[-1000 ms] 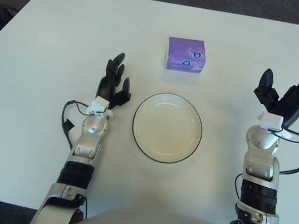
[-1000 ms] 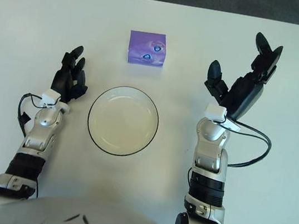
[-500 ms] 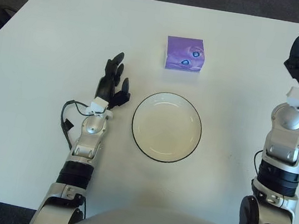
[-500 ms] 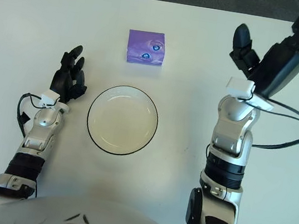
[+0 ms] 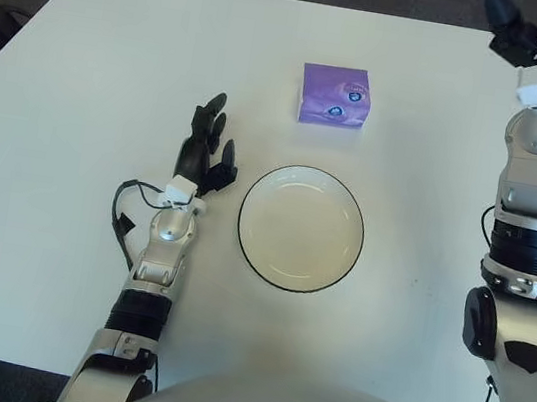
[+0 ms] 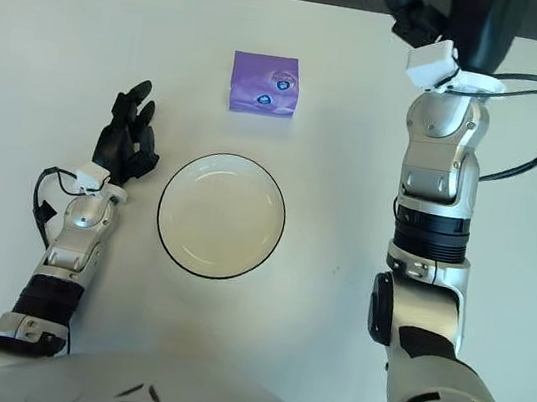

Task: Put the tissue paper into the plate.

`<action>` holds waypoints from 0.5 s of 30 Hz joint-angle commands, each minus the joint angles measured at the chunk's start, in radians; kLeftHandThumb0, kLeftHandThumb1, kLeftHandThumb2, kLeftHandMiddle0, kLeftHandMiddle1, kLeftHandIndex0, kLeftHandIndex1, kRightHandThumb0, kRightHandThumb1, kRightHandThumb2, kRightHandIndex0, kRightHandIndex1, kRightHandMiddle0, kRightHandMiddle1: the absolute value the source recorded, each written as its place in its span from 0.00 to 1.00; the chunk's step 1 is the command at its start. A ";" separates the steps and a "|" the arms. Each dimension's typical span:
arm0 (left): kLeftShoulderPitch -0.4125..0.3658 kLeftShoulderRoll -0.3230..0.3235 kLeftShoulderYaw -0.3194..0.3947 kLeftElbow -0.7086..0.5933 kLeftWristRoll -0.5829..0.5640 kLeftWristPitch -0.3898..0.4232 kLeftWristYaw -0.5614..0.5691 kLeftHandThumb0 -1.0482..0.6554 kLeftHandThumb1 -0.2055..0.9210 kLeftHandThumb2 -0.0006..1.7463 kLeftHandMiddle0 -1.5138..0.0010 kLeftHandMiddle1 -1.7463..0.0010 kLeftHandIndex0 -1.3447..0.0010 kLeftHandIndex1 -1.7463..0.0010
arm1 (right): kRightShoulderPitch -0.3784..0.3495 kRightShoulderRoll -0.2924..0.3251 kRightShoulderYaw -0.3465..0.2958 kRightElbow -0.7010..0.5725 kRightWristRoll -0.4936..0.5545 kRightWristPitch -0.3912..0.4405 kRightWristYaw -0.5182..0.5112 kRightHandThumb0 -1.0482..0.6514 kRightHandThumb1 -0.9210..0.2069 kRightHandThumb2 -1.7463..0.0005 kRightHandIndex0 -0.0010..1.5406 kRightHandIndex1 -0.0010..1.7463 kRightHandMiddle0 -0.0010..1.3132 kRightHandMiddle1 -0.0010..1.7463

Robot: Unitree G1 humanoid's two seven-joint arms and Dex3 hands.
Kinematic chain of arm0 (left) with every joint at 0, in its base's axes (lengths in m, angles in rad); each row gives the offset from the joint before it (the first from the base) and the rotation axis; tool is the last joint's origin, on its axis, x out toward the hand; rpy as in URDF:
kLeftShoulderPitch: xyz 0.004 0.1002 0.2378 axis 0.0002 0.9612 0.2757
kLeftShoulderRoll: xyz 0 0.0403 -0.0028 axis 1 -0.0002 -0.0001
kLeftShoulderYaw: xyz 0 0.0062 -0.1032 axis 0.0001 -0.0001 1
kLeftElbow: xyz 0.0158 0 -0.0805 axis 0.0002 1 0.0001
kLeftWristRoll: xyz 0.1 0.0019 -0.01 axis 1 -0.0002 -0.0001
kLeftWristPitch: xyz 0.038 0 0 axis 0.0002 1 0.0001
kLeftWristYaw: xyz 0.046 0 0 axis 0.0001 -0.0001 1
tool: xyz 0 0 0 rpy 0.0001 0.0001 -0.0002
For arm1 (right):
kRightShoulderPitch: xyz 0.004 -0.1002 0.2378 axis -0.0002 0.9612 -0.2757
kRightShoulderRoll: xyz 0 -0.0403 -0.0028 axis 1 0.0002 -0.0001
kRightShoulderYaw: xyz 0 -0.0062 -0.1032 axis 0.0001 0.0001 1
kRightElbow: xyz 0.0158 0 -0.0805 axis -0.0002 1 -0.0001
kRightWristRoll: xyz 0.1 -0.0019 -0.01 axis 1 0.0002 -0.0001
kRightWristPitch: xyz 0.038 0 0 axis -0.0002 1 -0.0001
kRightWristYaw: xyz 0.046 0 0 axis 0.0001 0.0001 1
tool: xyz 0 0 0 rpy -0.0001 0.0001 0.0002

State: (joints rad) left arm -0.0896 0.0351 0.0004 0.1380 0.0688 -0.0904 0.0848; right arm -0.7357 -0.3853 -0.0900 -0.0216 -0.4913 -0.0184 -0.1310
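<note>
Desk [image 5: 88,53]: white top carrying every item in view; dark floor shows beyond its far edge.
Left robot hand [image 5: 203,151]: black fingers relaxed and slightly spread, holding nothing; it shows just left of the plate, well apart from the tissue pack, fingertips pointing toward the far edge.
Cable [image 5: 121,225]: thin black loop at the left wrist, lying beside the forearm.
Plate [image 5: 246,243]: round, white with a dark rim, at the middle of the desk; nothing lies in it.
Tissue pack [image 5: 334,97]: small purple packet flat on the desk, just beyond the plate's far rim and slightly right of its centre, apart from the plate and from both hands.
Right robot hand [image 6: 448,16]: raised at the upper edge of the views, right of the tissue pack and cut off by the frame; whether its fingers are spread or curled cannot be told.
Right forearm [image 6: 437,176]: silver, standing nearly upright over the desk's right side.
</note>
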 commanded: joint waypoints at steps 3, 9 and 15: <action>0.063 -0.009 -0.008 0.030 0.001 0.056 -0.008 0.16 1.00 0.47 0.79 1.00 1.00 0.65 | -0.087 -0.039 0.065 -0.002 -0.037 0.095 0.110 0.20 0.00 0.69 0.17 0.01 0.00 0.40; 0.067 -0.008 -0.011 0.024 0.005 0.059 -0.009 0.15 1.00 0.47 0.79 1.00 1.00 0.65 | -0.255 -0.064 0.210 0.214 -0.145 0.101 0.176 0.23 0.00 0.69 0.14 0.00 0.00 0.33; 0.067 -0.006 -0.013 0.026 0.010 0.057 -0.007 0.15 1.00 0.47 0.79 0.99 1.00 0.65 | -0.317 -0.055 0.294 0.385 -0.100 -0.022 0.252 0.18 0.00 0.68 0.12 0.00 0.00 0.28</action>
State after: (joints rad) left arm -0.0738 0.0313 -0.0047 0.1213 0.0696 -0.0814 0.0845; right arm -1.0526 -0.4437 0.1542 0.2998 -0.6079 0.0322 0.0796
